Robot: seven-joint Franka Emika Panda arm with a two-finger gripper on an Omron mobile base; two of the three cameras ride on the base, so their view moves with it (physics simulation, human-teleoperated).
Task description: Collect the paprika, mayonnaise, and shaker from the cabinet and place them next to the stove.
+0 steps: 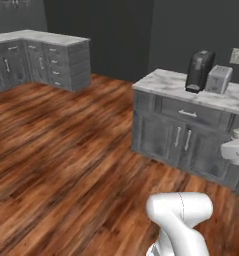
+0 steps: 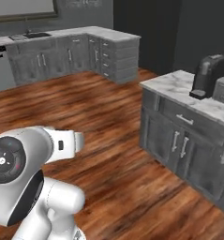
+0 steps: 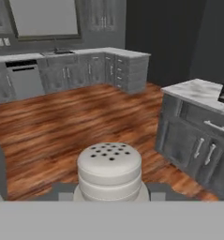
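While the arm (image 2: 33, 187) rises in front of both base cameras, the hand view shows the shaker (image 3: 109, 171) sitting right between the two dark finger tips, so the gripper (image 3: 109, 191) is pinching the shaker at its lower part. The shaker is upright in this view, beige-white, with a rounded top that has many small dark holes. It hangs above the wooden floor (image 1: 66, 150) and touches no counter.

To the right of the robot stands a grey cabinet block with a marble top (image 1: 191, 87). It has a drawer and doors with metal handles. On this top, in the left base view, a black coffee machine (image 1: 198, 71) stands just beside a silver toaster (image 1: 218, 79); the toaster is nearer to the wall. In the right base view the coffee machine (image 2: 208, 75) is near the right edge of the picture.

Far across the floor, a long grey counter (image 2: 76, 47) runs along the back wall and turns a corner. A sink (image 2: 36, 35) is set in it, under a pale window (image 3: 43, 18), and a white dishwasher front (image 3: 24, 79) is beside the lower doors.
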